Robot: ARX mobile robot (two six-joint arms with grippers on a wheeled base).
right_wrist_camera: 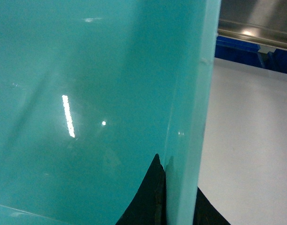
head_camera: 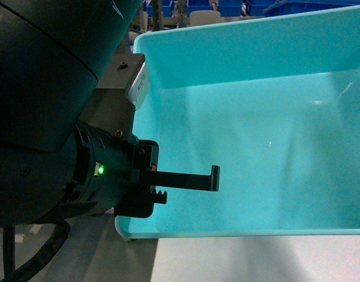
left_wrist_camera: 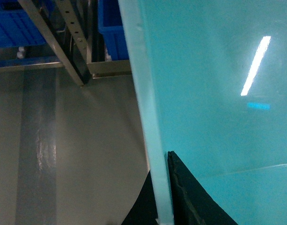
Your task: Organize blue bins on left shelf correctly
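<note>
The blue bin point(head_camera: 268, 129) hangs in the air between the two arms, each pincer clamped on a side wall, with the floor point(left_wrist_camera: 64, 154) below it in both wrist views. The left pincer point(head_camera: 168, 182) straddles the bin's left rim: one black finger reaches inside over the bin's floor while the other sits outside, so it is pinching that wall. In the left wrist view the pale rim runs straight up from between the two dark fingers point(left_wrist_camera: 190, 197). The right pincer point(right_wrist_camera: 163, 197) is outside the head view, but its own camera shows the same arrangement, dark fingers either side of the thin rim, pressed onto the bin's right wall.

The left shelf point(left_wrist_camera: 68, 42) lies ahead of the left pincer and well apart from it, with dark blue crates point(left_wrist_camera: 17, 23) among its steel uprights.

The risks, as I judge them:
- The walls are glossy and tapered, and each grip holds only a thin edge, so the bin could slide out downward.
- If the arms move unevenly, the bin could twist and lever out of one pincer.
- Approaching the rack, the wide bin could strike an upright or a crate.
</note>
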